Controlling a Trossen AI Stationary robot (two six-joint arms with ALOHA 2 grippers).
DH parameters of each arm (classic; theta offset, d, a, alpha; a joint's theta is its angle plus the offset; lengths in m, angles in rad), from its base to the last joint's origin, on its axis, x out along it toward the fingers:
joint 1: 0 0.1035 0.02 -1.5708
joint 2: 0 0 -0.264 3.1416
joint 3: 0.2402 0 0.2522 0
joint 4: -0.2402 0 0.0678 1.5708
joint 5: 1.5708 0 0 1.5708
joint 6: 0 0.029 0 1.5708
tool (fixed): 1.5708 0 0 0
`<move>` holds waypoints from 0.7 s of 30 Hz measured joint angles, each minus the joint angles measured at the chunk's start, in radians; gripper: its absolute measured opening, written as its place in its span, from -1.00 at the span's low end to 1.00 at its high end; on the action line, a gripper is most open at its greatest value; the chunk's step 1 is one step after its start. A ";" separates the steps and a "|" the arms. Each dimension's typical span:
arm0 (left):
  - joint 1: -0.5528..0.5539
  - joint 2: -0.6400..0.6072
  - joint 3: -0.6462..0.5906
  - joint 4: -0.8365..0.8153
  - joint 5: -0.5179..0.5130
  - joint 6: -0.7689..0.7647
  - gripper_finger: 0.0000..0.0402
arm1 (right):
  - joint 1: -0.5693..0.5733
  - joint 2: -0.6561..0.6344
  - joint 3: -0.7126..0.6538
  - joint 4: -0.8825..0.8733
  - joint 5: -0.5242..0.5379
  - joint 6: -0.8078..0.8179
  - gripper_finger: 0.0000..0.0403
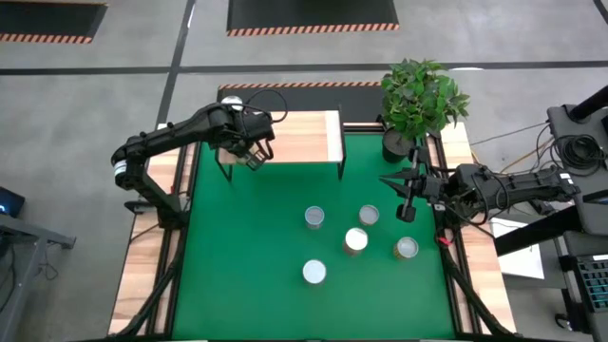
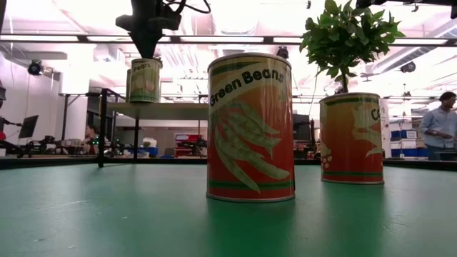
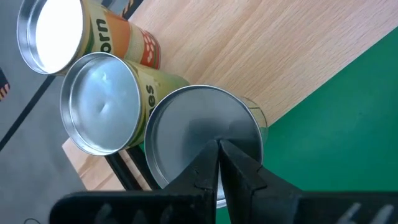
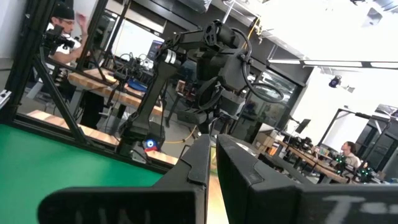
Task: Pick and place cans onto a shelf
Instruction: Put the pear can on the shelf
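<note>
The pale-wood shelf (image 1: pixel 299 138) stands on thin black legs at the far left of the green mat (image 1: pixel 247 256). Three cans stand in a row at its left end: two (image 3: pixel 50 31) (image 3: pixel 102 102) and a third (image 3: pixel 205 134) at the near edge, also in the low view (image 2: pixel 145 80). My left gripper (image 1: pixel 251 155) (image 3: pixel 219 146) is shut, pointing down right over the third can's top. Several more cans stand upright on the mat (image 1: pixel 314 218) (image 1: pixel 369 216) (image 1: pixel 355 240) (image 1: pixel 406 249) (image 1: pixel 313 273). My right gripper (image 1: pixel 407 209) (image 4: pixel 212 149) is shut and empty above the mat's right side. My left gripper's shut fingertips (image 3: pixel 214 152) stand over the middle of the third can's round top (image 3: pixel 186 124), coming from above. Whether they touch the top, I cannot tell. The can stands upright on the shelf.
A potted plant (image 1: pixel 423 100) stands at the mat's far right corner, just beyond my right gripper. Two mat cans loom close in the low view (image 2: pixel 250 128) (image 2: pixel 351 139). The shelf's right part is bare wood. A person (image 2: pixel 439 125) is in the room beyond.
</note>
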State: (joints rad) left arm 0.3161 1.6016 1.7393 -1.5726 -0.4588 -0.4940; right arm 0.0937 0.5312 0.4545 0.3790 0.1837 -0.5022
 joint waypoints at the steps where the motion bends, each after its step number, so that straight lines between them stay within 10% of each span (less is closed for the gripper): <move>1: 0.000 0.000 0.000 0.000 0.000 0.004 -1.00 | 0.000 0.000 0.000 0.000 0.000 0.000 -0.91; 21: 0.022 0.000 -0.002 0.001 -0.023 0.056 -1.00 | 0.000 0.000 0.000 -0.004 0.000 -0.004 -0.91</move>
State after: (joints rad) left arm 0.3377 1.6016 1.7374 -1.5719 -0.4820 -0.4377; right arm 0.0938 0.5312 0.4545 0.3752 0.1837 -0.5062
